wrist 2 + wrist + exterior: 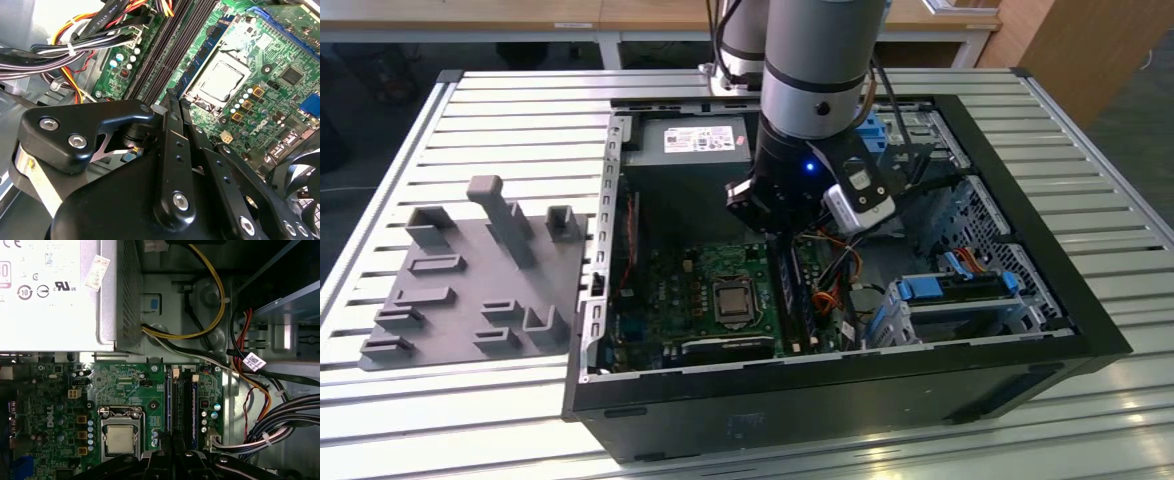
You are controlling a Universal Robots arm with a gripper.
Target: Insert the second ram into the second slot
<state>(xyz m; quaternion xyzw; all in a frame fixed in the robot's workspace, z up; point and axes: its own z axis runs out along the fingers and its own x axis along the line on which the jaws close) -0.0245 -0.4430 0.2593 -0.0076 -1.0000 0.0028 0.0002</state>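
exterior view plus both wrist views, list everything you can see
table: one, silver, under everything
tray: one, grey, exterior view's left
case: one, black, open, on table
power supply: one, grey, inside case
motherboard: one, green, inside case
socket: one, silver, on motherboard
slots: several, black, beside socket
ram: two, blue, one in slot nearest socket, one farther off
cables: bundle, mixed colours, beside slots
tabs: several, blue, drive bays
arm: one, grey, reaching into case
pincer: one, black, over slots

We see the second ram (169, 405), a thin blue stick on edge, lying along the black slots (793, 300) below centre in the exterior view; which slot, we cannot tell.
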